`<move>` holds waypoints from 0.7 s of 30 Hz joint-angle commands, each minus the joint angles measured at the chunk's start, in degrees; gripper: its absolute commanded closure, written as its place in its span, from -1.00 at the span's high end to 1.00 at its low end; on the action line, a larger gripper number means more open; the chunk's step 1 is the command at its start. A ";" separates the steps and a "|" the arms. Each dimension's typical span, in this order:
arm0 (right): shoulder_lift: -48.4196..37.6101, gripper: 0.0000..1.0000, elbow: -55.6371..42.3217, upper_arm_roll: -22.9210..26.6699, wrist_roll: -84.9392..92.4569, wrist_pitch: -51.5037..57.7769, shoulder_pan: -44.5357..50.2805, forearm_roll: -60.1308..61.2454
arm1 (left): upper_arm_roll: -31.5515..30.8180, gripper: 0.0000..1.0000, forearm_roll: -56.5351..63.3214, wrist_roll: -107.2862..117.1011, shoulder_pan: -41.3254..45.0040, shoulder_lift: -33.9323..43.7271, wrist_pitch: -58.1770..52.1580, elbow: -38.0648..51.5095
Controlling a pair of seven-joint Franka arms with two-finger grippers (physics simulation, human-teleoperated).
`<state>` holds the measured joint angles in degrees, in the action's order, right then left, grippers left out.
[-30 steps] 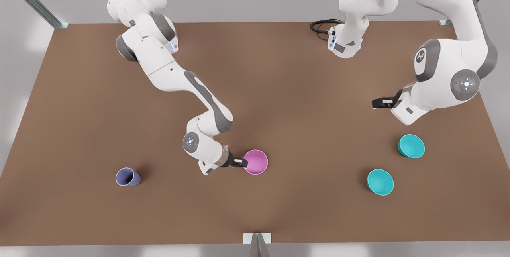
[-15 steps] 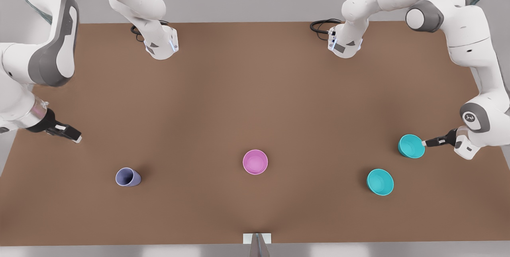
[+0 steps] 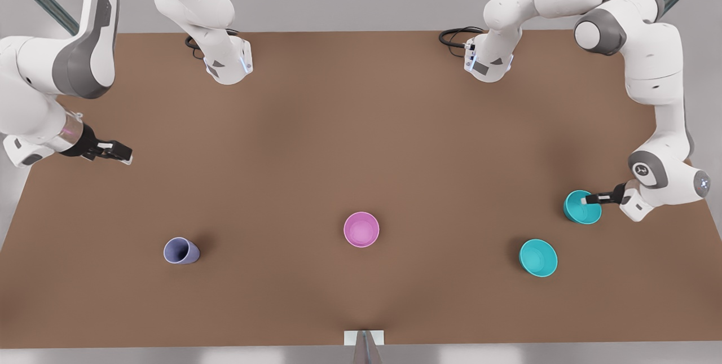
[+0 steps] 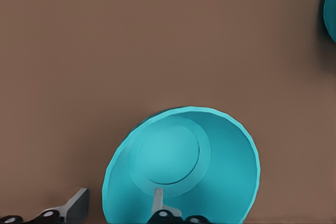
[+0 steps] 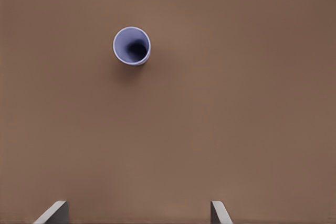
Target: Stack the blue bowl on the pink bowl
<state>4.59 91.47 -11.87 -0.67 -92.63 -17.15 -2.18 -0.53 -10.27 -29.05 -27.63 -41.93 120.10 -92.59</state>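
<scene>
My target, the blue bowl [image 3: 579,210], sits upright with its mouth facing up near the front view's right edge of the table [image 3: 350,138]. The left gripper [image 3: 586,200] straddles its rim: in the left wrist view one finger [image 4: 158,203] stands inside the bowl [image 4: 181,174] and the other [image 4: 73,207] outside the wall, still spread apart and not pinching it. Both fingers are cut off at the picture's edge, so I cannot tell whether they touch the plastic. A second teal bowl [image 3: 538,258] lies near it, just a sliver [image 4: 331,9] in the wrist camera. The pink bowl [image 3: 361,229] rests mouth up at the table's middle, well apart from both. The right gripper [image 3: 121,153] hangs over the front view's left side with its fingers wide, looking down on a lavender cup [image 5: 132,45] that stands upright [image 3: 180,251]. The brown table is plain, with pale grey floor around it and metal frame struts [image 3: 39,0] at the corners.
</scene>
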 commanded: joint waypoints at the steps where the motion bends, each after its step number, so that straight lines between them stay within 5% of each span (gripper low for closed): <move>1: 0.07 1.00 0.02 0.01 8.40 0.26 0.27 0.16 | 0.00 -0.39 -1.07 -10.23 0.03 0.09 0.48 -0.14; 3: 0.16 1.00 -0.07 -0.08 8.40 0.26 0.27 0.16 | 0.00 -0.57 -1.07 -10.23 0.03 0.27 0.40 -0.23; 9: 0.69 1.00 -0.07 -0.08 8.40 0.26 0.27 0.34 | 0.00 -0.57 -0.81 -5.32 4.07 8.00 -4.70 -0.05; 13: 1.04 1.00 -0.33 0.01 8.49 0.26 0.27 0.78 | -0.09 -0.57 3.77 20.42 21.55 16.88 -17.97 -0.05; 15: 1.13 1.00 -0.33 0.01 8.49 0.26 0.27 0.86 | -6.68 -0.57 3.68 39.85 28.50 16.53 -18.85 0.56; 18: 1.04 1.00 -0.24 0.01 8.49 0.26 0.27 1.21 | -6.95 -0.57 2.80 64.29 44.14 2.65 -21.40 21.03; 21: 1.13 1.00 -0.15 0.01 8.49 0.26 0.27 1.21 | -6.86 -0.57 1.22 76.16 50.30 -8.69 -20.52 36.25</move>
<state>5.78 91.32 -11.82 5.14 -92.41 -16.88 -1.12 -7.41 -8.01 -6.72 21.25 -48.08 103.18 -60.20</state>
